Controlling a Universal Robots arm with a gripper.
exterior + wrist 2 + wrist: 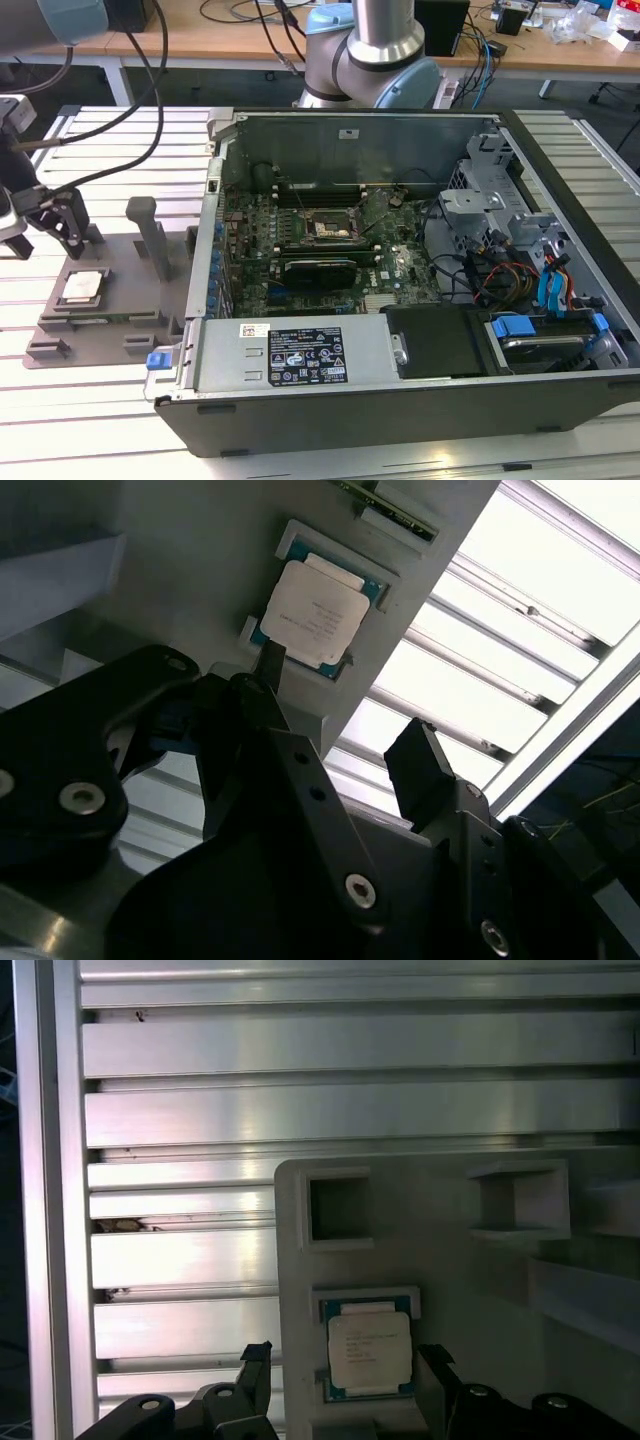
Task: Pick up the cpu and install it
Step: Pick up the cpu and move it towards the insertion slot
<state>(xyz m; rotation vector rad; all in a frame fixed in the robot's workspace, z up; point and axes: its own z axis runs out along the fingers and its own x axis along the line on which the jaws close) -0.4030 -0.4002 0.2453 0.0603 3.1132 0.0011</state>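
The cpu (82,287), a small square chip with a silver-grey top, lies flat in a pocket of the grey tray (125,300) at the exterior view's left. My black gripper (45,235) hangs just above and behind it, open with nothing between its fingers. The second wrist view shows the cpu (315,612) beyond the gripper (345,720), whose fingers stand apart. In the first wrist view the cpu (369,1350) sits in its pocket between the two fingertips (258,1368). The motherboard socket (330,230) lies inside the open computer case (400,400).
Upright grey posts (150,235) rise from the tray close to the gripper. The case's side wall (205,260) stands between tray and motherboard. A black card (320,272), cables and drive cages (500,220) crowd the case. The slatted aluminium table (90,410) runs around everything.
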